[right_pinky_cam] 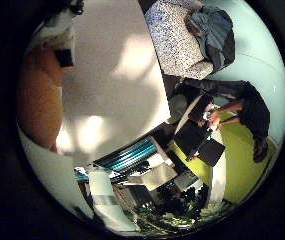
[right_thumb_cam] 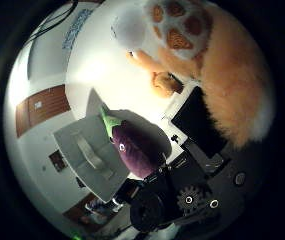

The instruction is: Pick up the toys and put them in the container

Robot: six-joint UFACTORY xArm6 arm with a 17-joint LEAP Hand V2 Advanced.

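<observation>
A purple toy eggplant (right_thumb_cam: 137,148) with a green stem sits close to the palm in the thumb side view, on the table and not gripped by my hand (right_thumb_cam: 177,195). Behind it is a grey square container (right_thumb_cam: 82,150). A big orange plush toy (right_thumb_cam: 222,75) with a white paw and orange pads is held in my hand above the white table (right_thumb_cam: 107,70). In the little finger side view the plush shows as an orange mass (right_pinky_cam: 37,95) at the table's side, and a white finger (right_pinky_cam: 107,195) reaches in.
The pale tabletop (right_pinky_cam: 112,75) fills the middle of the little finger side view. Past its edge are a patterned armchair (right_pinky_cam: 182,40), a desk with dark equipment (right_pinky_cam: 197,140) and a teal and white object (right_pinky_cam: 132,155).
</observation>
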